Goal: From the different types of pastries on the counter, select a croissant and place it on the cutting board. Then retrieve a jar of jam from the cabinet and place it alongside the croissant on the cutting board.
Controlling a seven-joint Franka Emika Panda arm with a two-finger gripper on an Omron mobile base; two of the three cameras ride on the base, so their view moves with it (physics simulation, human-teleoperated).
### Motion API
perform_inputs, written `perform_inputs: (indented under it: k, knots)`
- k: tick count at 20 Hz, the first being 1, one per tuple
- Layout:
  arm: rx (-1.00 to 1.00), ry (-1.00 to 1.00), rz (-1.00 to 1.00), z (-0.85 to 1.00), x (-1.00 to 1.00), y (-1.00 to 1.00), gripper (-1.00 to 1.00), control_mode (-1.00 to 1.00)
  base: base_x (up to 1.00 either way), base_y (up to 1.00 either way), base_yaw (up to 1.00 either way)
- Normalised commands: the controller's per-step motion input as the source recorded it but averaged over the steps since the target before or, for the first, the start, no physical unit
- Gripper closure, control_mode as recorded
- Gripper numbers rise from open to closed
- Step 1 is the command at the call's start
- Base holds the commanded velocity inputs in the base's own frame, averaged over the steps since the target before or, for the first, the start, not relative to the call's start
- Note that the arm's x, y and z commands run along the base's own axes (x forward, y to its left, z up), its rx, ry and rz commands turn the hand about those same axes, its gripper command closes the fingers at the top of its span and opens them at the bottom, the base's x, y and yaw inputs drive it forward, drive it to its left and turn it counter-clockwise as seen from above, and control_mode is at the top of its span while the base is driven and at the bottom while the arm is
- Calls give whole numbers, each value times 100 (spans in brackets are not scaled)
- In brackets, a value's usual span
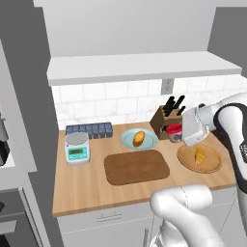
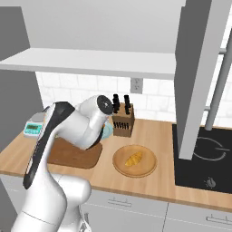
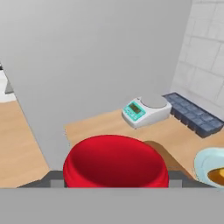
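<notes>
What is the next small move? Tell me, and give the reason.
Probably carry the gripper left and down toward the cutting board. The jar of jam appears held between its fingertips, up beside the knife block, and the board lies bare. The croissant lies on the round wooden plate, not on the board.

There were two pastries: one croissant (image 1: 199,156) on a round wooden plate (image 1: 212,165) and one bun (image 1: 139,138) on a blue plate (image 1: 152,141). One cutting board (image 1: 137,167), one jar of jam (image 1: 173,131), one scale (image 1: 77,147), one knife block (image 1: 163,120).
</notes>
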Motion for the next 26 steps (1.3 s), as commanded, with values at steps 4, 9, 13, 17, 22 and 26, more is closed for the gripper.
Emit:
perform_inputs:
  k: [4, 9, 13, 17, 22, 26]
  knots:
    - [7, 3, 29, -24, 25, -13, 100, -100, 0, 0, 0]
    - [0, 5, 13, -32, 5, 7, 100, -100, 0, 0, 0]
    - [0, -5, 2, -57, 0, 9, 100, -100, 0, 0, 0]
    - [0, -11, -3, -61, 0, 31, 100, -100, 0, 0, 0]
    - [5, -9, -2, -27, 19, 25, 100, -100, 0, 0, 0]
    - [13, 0, 0, -15, 42, 1, 100, -100, 0, 0, 0]
